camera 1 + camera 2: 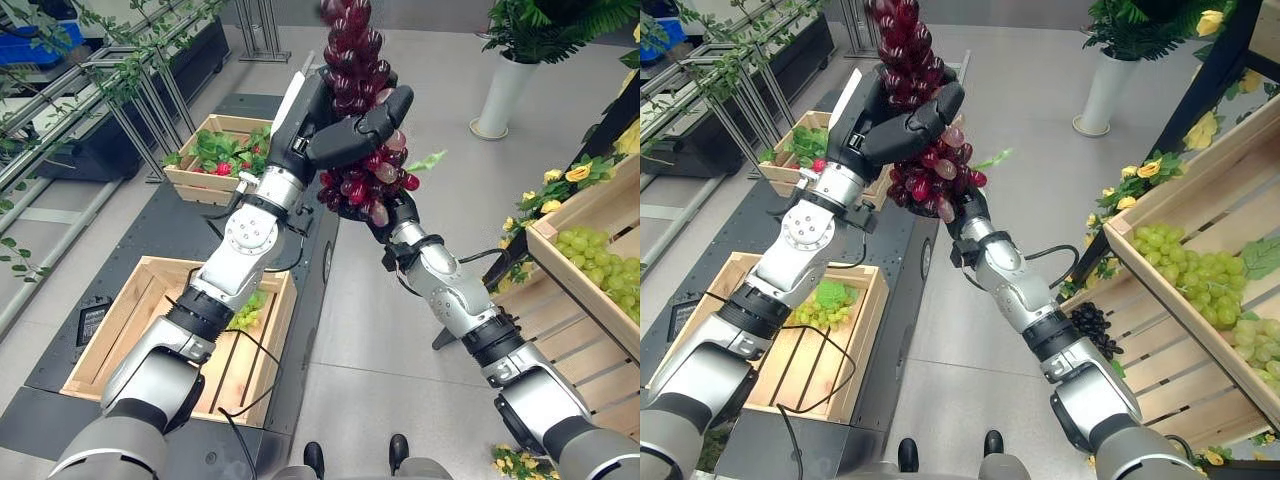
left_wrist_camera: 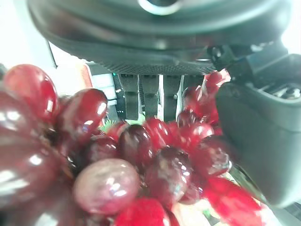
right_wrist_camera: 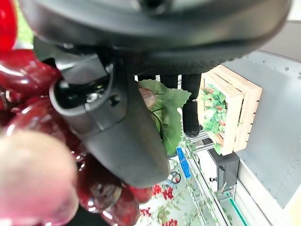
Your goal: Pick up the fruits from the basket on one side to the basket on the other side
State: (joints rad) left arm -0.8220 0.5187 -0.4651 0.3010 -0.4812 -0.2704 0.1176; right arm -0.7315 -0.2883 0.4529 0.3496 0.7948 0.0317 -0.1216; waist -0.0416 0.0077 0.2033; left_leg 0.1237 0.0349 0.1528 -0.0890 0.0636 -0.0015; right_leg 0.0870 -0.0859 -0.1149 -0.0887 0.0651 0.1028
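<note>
A big bunch of red grapes hangs high in the middle, between the two sides. My left hand is curled round its middle, thumb across the front and fingers behind. My right hand sits under the bunch's lower end. Its fingers reach straight past a green leaf, and the grapes lie against the outer side of its thumb. A wooden crate low on the left holds green grapes. The slanted wooden crate on the right holds more green grapes.
A second crate with leafy greens and red fruit stands further back on the left platform. Dark grapes lie below the right shelf. A white vase with a plant stands far right, and yellow flowers edge the shelf.
</note>
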